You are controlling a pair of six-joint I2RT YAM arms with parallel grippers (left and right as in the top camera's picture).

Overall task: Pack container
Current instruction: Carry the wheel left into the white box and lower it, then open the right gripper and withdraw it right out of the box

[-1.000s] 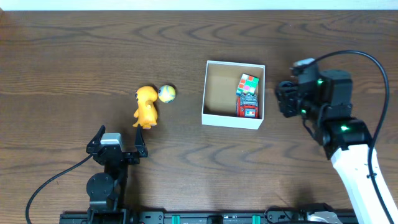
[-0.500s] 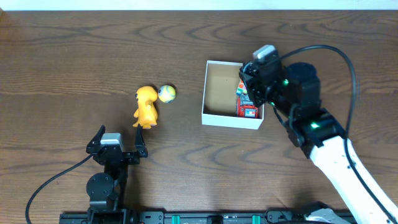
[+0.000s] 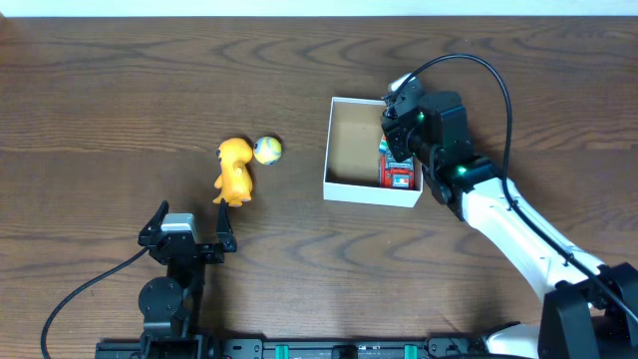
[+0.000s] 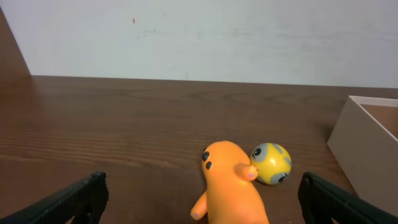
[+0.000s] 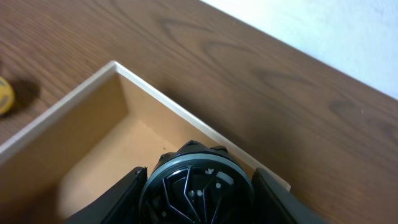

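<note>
The container [image 3: 328, 150] is a white box with a brown inside; it also shows in the left wrist view [image 4: 367, 143] and the right wrist view [image 5: 74, 106]. A red toy [image 3: 399, 178] lies in its right side. My right gripper [image 3: 403, 122] hangs over the box's far right corner, shut [image 5: 199, 198] on a round black object with a grey rim [image 5: 196, 177]. An orange figure [image 3: 233, 172] and a yellow ball [image 3: 267, 150] lie on the table left of the box. My left gripper [image 3: 189, 234] is open and empty, just in front of the orange figure [image 4: 233, 186] and the ball [image 4: 271, 163].
The dark wooden table [image 3: 120, 90] ends at a white wall at the back [image 4: 199, 37]. A black cable [image 3: 90, 289] runs from the left arm's base near the front edge. The ball shows at the left edge of the right wrist view [image 5: 3, 93].
My right arm has swung left from beside the box's right wall to over its far right corner, now covering the coloured cube inside. The left arm and the loose toys have not moved.
</note>
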